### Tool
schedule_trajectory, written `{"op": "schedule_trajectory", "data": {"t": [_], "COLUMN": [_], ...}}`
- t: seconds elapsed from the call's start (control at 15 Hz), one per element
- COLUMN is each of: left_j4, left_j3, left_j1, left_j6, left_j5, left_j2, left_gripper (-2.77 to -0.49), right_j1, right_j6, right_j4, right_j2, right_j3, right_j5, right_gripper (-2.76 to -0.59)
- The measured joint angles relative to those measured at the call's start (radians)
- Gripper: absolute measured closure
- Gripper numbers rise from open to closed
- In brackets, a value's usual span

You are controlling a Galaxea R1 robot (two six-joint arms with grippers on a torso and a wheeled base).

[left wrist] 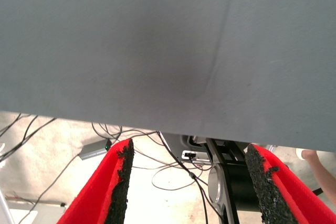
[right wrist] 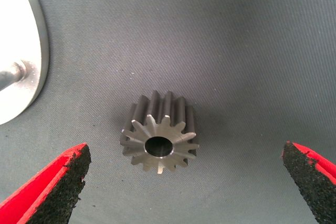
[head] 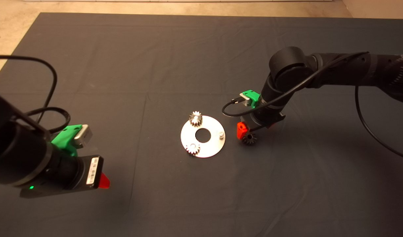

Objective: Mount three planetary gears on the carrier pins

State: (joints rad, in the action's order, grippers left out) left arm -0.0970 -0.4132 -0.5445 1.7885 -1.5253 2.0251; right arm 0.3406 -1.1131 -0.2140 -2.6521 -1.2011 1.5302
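Observation:
The round silver plate (head: 212,144) lies mid-mat with three carrier pins. Two planetary gears (head: 195,118) (head: 192,148) sit on pins at its far and near-left sides. The pin on its right side (head: 221,134) is bare, and shows too in the right wrist view (right wrist: 16,72). The third gear (head: 249,139) (right wrist: 160,132) lies flat on the mat just right of the plate. My right gripper (head: 252,132) (right wrist: 186,156) hovers over this gear, open, its fingers (right wrist: 52,187) wide on either side and apart from it. My left gripper (head: 104,181) (left wrist: 189,156) is moving low left, open and empty.
The dark mat (head: 287,184) spreads around the plate on all sides. Black cables loop beside both arms (head: 231,107). The left wrist view shows the mat's edge and the floor beyond it, with wires and equipment (left wrist: 173,166).

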Motion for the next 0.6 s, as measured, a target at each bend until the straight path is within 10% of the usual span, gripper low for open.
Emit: {"op": "schedule_trajectory", "data": {"t": [0.6], "left_j4": [0.006], "left_j3": [0.039], "left_j1": [-0.005], "left_j6": [-0.026], "left_j5": [0.000], "left_j2": [-0.076], "left_gripper": [-1.44], "right_j1": [-0.017], "right_j6": [0.012], "right_j4": [-0.008], "right_j2": [-0.016], "right_j3": [-0.006], "right_j5": [0.000], "right_gripper": [-2.37]}}
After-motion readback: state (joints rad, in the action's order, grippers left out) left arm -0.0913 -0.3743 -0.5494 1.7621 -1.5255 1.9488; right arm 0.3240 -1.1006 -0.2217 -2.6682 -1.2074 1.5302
